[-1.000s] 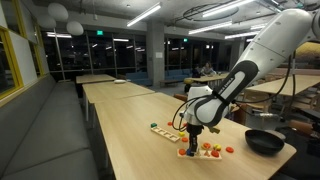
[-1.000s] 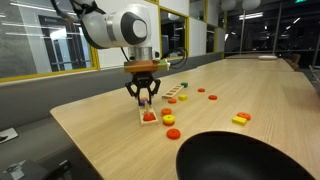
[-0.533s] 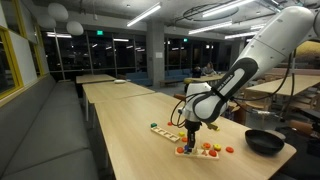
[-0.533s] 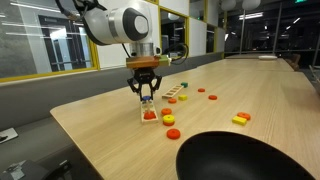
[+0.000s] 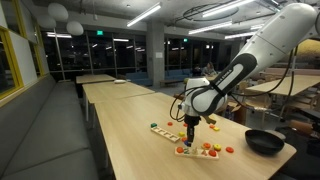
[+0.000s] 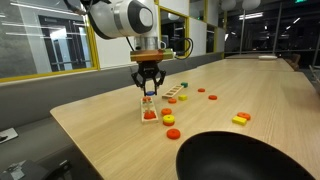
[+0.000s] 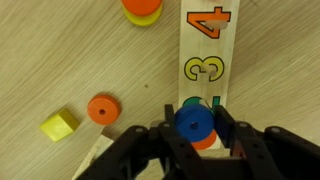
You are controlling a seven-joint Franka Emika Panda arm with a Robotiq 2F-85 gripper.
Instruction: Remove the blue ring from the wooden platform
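Note:
My gripper [image 7: 196, 128] is shut on the blue ring [image 7: 194, 122] and holds it just above the wooden platform [image 7: 208, 45], a light board painted with coloured numbers. An orange ring sits on the board right under the blue one. In both exterior views the gripper [image 5: 190, 134] [image 6: 148, 92] hangs a short way above the platform [image 5: 200, 152] [image 6: 148, 113], pointing straight down. The blue ring shows as a small blue spot between the fingers [image 6: 149, 91].
A black bowl [image 5: 264, 142] [image 6: 245, 155] stands near the table edge. A paler wooden strip [image 5: 163, 130] [image 6: 177, 94] lies beyond the platform. Loose pieces lie around: a yellow block [image 7: 60, 124], an orange ring [image 7: 101, 109], an orange-yellow stack [image 7: 142, 8], a yellow piece [image 6: 240, 119].
The gripper has risen from the platform, carrying the blue ring up with it. The other pieces have not moved.

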